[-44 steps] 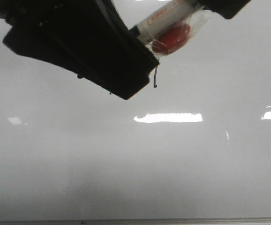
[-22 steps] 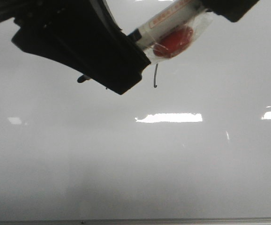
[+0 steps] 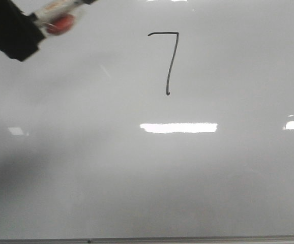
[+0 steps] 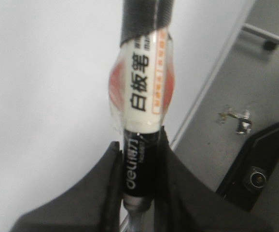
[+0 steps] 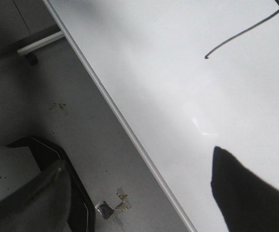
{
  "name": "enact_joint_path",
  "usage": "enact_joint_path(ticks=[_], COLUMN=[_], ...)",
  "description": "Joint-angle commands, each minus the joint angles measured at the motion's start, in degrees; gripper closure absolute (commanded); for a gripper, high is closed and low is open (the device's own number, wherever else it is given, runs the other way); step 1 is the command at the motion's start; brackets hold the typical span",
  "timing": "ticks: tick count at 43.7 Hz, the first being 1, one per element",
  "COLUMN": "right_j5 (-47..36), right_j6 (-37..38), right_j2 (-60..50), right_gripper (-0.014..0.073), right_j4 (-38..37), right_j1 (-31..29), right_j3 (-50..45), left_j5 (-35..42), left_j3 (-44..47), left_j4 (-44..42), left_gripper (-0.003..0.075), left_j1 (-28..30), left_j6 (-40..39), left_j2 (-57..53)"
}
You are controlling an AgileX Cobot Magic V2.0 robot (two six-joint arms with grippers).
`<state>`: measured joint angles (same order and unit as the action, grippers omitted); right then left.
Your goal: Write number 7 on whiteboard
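The number 7 (image 3: 168,61) is drawn in thin black line on the whiteboard (image 3: 147,173), upper middle in the front view. My left gripper (image 3: 27,30) is at the top left corner, away from the figure, shut on a marker (image 3: 58,12) wrapped in clear tape with a red patch. In the left wrist view the fingers (image 4: 111,183) clamp the marker's black lower barrel (image 4: 140,164). My right gripper (image 5: 134,193) is open and empty, straddling the board's edge strip (image 5: 120,121). The 7's downstroke (image 5: 241,34) shows in its view. The right gripper is not in the front view.
The board's grey metal edge strip (image 3: 147,240) runs along the bottom of the front view. Beside the board lies grey floor with tape scraps (image 5: 113,205), a black base (image 5: 79,198) and a white bar (image 5: 38,44). Light glares (image 3: 178,127) reflect on the board.
My left gripper with the marker has moved up and to the left, off the figure. The whole 7, mostly hidden behind it before, is now uncovered.
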<state>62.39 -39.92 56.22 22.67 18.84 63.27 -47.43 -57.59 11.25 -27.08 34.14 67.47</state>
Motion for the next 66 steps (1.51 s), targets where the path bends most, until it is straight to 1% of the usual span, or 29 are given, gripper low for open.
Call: enact_joint_path(ticks=[1, 4, 9, 14, 17, 21, 25, 28, 34, 42, 45, 48, 51, 56, 59, 63, 66], right_j5=[-2.1, -2.2, -2.2, -2.4, -2.4, -2.4, -2.4, -2.4, -2.5, -3.3, -3.6, -3.7, -3.9, -3.9, -4.0, -4.2, -4.3], right_j6=[0.2, 0.2, 0.2, 0.2, 0.2, 0.2, 0.2, 0.2, 0.2, 0.2, 0.2, 0.2, 0.2, 0.2, 0.2, 0.2, 0.2], right_j2=[-0.8, -0.8, -0.8, -0.8, -0.8, -0.8, -0.8, -0.8, -0.8, -0.8, -0.8, -0.8, -0.8, -0.8, -0.8, -0.8, -0.8], right_gripper=[-0.0020, -0.0020, -0.0020, -0.0020, -0.0020, -0.0020, -0.0020, -0.0020, -0.0020, -0.0020, -0.0020, -0.0020, -0.0020, -0.0020, -0.0020, -0.0020, -0.0020], right_j4=[1.0, 1.0, 1.0, 1.0, 1.0, 1.0, 1.1, 1.1, 1.1, 1.1, 1.1, 1.1, 1.1, 1.1, 1.1, 1.1, 1.1], right_j1=[-1.0, -1.0, -1.0, -1.0, -1.0, -1.0, -1.0, -1.0, -1.0, -1.0, -1.0, -1.0, -1.0, -1.0, -1.0, -1.0, -1.0], right_j3=[1.6, 1.6, 1.4, 1.4, 1.4, 1.4, 1.4, 1.4, 1.0, -0.3, -0.3, -0.3, -0.3, -0.3, -0.3, -0.3, -0.3], left_j5=[2.1, 2.1, 3.2, 6.4, 8.2, 11.3, 15.5, 18.2, 21.9, 23.7, 23.9, 23.9, 23.9, 24.1, 24.2, 24.2, 23.2], left_j3=[-1.9, -1.9, -1.9, -1.8, -1.8, -1.8, -1.8, -1.8, -1.8, -1.8, -1.8, -1.8, -1.8, -1.8, -1.8, -1.8, -2.1], left_j4=[-7.0, -9.5, -9.6, -9.1, -9.0, -9.0, -9.0, -9.1, -8.3, -8.3, -8.3, -8.3, -8.3, -8.3, -8.3, -8.3, -9.7], left_gripper=[0.0700, 0.0700, 0.0700, 0.0699, 0.0699, 0.0699, 0.0699, 0.0699, 0.0699, 0.0696, 0.0680, 0.0645, 0.0585, 0.0430, 0.0352, 0.0306, 0.0306], left_j1=[5.2, 9.5, 16.8, 21.6, 23.2, 24.6, 25.1, 25.1, 25.1, 25.1, 25.1, 25.1, 25.1, 25.1, 25.1, 25.1, 25.1], left_j6=[-13.0, -19.6, -26.1, -28.1, -28.5, -29.8, -34.7, -36.6, -36.9, -36.9, -36.9, -36.9, -36.9, -36.9, -36.9, -36.8, -36.6], left_j2=[-2.6, -2.7, -2.0, 0.0, 1.3, 3.1, 5.5, 7.3, 10.8, 14.8, 16.1, 17.0, 17.6, 17.9, 18.0, 18.0, 18.0])
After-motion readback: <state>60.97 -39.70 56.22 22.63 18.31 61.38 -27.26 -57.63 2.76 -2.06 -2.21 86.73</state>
